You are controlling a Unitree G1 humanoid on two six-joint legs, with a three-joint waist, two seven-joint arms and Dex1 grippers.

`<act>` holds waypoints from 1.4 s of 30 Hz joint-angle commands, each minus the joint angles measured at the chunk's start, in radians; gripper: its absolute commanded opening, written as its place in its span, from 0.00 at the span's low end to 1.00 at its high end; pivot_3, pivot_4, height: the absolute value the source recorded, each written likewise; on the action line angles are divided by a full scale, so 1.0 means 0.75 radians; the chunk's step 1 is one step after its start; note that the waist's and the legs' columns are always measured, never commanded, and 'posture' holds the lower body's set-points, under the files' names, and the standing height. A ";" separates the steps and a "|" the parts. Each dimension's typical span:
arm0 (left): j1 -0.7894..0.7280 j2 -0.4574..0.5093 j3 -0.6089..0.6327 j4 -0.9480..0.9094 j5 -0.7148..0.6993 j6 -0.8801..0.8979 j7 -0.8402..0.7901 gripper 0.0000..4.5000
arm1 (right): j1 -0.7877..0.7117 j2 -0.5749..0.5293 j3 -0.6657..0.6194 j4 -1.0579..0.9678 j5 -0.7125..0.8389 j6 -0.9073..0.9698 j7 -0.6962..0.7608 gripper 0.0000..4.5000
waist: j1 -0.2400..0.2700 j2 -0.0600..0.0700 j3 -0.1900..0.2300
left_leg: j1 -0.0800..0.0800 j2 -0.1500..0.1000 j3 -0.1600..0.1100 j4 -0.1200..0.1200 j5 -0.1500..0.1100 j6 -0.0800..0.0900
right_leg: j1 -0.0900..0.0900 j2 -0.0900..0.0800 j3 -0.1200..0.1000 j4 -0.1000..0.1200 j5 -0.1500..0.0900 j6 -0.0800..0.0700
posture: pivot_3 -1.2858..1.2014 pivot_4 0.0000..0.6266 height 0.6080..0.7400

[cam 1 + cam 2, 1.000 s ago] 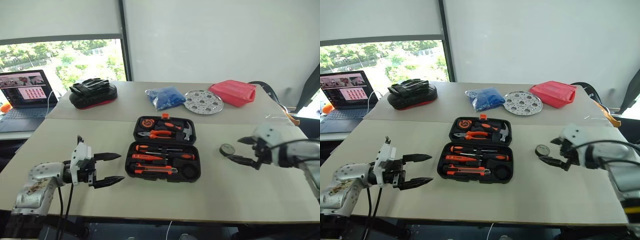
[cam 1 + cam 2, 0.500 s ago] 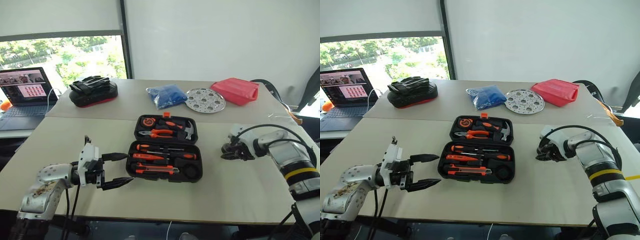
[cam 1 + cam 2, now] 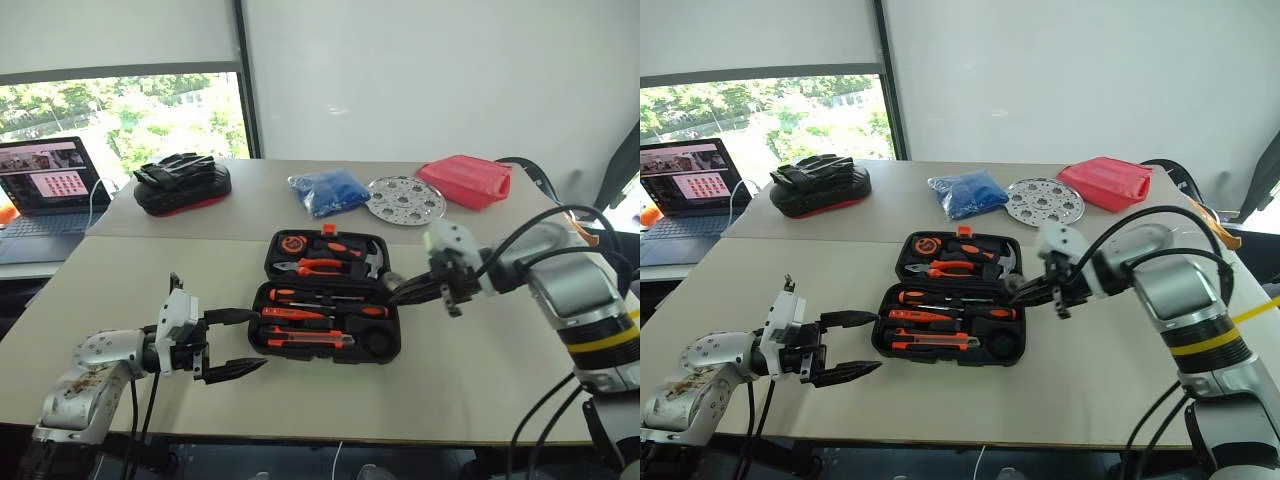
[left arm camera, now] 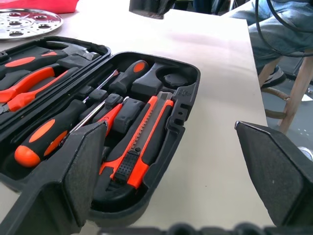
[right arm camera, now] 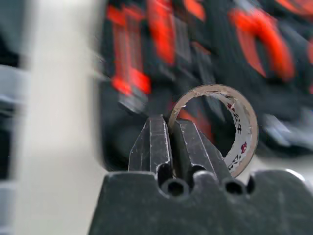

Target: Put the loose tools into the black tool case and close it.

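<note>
Tools fill the open black tool case [image 3: 327, 308] lying in the middle of the near bench [image 3: 480, 385]. In the front half sit two screwdrivers [image 3: 330, 311], one behind the other, and a utility knife [image 3: 308, 339] in the slot nearest the robot. The back half carries pliers [image 3: 312, 267], a hammer [image 3: 372, 262] and a round tape measure [image 3: 292, 244].

Over the case's right edge, the right hand [image 5: 169, 142] has its two fingers pinched together on the rim of a small grey tape roll [image 5: 230, 127]. The roll hangs in the air above the tools, its open centre showing in the right wrist view.

At the case's left, the left hand [image 3: 234, 343] hovers just above the bench with its fingers [image 4: 83, 166] spread wide and nothing between them, pointing toward the case's left end.

On the far bench [image 3: 260, 200] lie a black-and-red bag [image 3: 184, 186], a blue bundle [image 3: 329, 192], a perforated silver disc [image 3: 405, 199] and a red pouch [image 3: 467, 183]. A laptop [image 3: 45, 185] stands open at the far left.
</note>
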 commanded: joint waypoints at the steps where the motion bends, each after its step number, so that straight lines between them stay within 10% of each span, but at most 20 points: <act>1: -0.006 0.002 -0.018 -0.025 0.007 -0.021 -0.004 1.00 | 0.019 0.027 0.077 -0.108 -0.028 0.125 -0.096 0.01 | 0.007 0.000 0.000 | 0.000 -0.001 0.000 0.000 0.000 0.000 | 0.000 -0.001 0.000 0.000 0.000 0.000 | 0.52 0.24 1.00; 20: -0.001 0.020 -0.006 0.017 0.024 -0.055 -0.010 1.00 | 0.105 -0.048 0.318 -0.089 -0.248 0.044 -0.181 0.01 | 0.025 0.000 0.000 | -0.001 -0.001 0.001 0.001 0.000 -0.001 | -0.001 0.000 0.000 -0.001 0.000 0.000 | 0.52 0.24 1.00; 30: -0.015 0.032 0.088 0.139 -0.028 0.027 0.071 1.00 | 0.196 -0.092 -0.072 -0.146 0.075 -0.082 -0.021 0.64 | 0.031 -0.001 0.000 | -0.002 0.000 0.000 0.000 0.000 0.000 | -0.001 0.001 -0.001 -0.002 0.000 0.000 | 0.52 0.24 1.00; 33: -0.072 0.018 0.148 0.252 -0.017 0.083 0.195 0.86 | 0.297 -0.127 -0.246 -0.006 0.091 -0.182 -0.074 0.65 | 0.037 -0.002 0.000 | -0.002 0.000 0.000 0.001 0.000 0.000 | 0.001 0.000 -0.002 -0.003 0.000 0.001 | 0.52 0.24 1.00; 42: -0.290 -0.108 0.027 0.470 0.246 0.052 0.523 0.11 | 0.531 0.045 -0.384 0.352 -0.167 -0.758 -0.535 0.02 | 0.025 -0.006 -0.002 | 0.001 -0.001 0.002 0.001 0.001 -0.001 | 0.001 0.000 0.000 -0.001 0.001 0.001 | 0.52 0.24 1.00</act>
